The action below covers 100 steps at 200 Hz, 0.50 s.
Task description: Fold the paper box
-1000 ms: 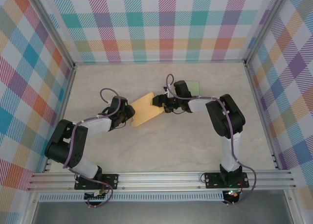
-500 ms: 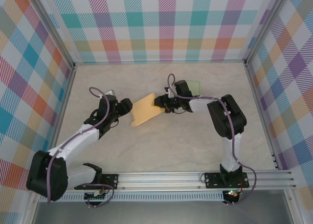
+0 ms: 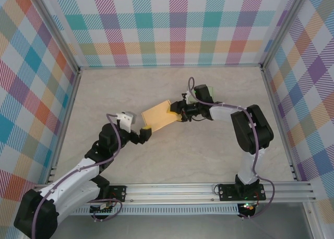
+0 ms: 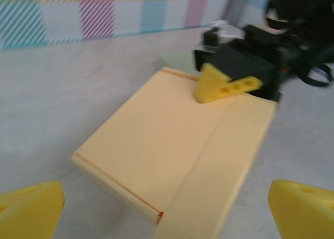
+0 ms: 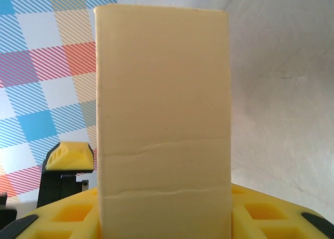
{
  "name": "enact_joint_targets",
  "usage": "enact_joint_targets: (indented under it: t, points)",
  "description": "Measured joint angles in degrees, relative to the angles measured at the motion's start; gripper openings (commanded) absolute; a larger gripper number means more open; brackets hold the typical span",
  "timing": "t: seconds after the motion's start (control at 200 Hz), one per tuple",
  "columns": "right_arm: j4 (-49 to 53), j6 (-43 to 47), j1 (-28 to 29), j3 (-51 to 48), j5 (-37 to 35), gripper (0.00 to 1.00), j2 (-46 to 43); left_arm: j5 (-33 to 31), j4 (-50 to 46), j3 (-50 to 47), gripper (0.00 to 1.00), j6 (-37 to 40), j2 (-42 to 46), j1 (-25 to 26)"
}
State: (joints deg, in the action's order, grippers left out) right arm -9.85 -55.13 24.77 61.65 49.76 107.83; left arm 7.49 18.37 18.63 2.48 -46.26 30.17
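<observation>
The paper box (image 3: 158, 117) is a flat yellow-orange folded piece held up above the table's middle. My right gripper (image 3: 175, 111) is shut on its right end. In the right wrist view the box (image 5: 162, 119) stands between that gripper's yellow fingers (image 5: 62, 218). In the left wrist view one right finger (image 4: 224, 85) rests on top of the box (image 4: 172, 145). My left gripper (image 3: 143, 133) is open, just off the box's near left corner. Its fingertips (image 4: 28, 210) stand wide at either side of the box, touching nothing.
A pale green sheet (image 3: 207, 93) lies on the table behind the right wrist. Checked walls close the table at the back and both sides. A metal rail (image 3: 172, 189) runs along the near edge. Bare tabletop lies in front of the box.
My left gripper let go of the box, opened wide and rose. The right gripper closed on the box's right end and shifted slightly right.
</observation>
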Motion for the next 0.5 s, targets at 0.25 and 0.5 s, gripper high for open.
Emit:
enact_joint_targets:
  t: [0.25, 0.5]
  points:
    - [4.04, -1.27, -0.79, -0.55, 2.56, 0.46, -2.14, -4.33, 1.03, -0.83, 1.00, 21.18, 3.43, 9.62]
    - [4.83, -3.21, -0.79, -0.66, 4.35, 0.46, -2.32, -14.34, 0.09, -0.09, 1.00, 33.46, -7.76, 15.10]
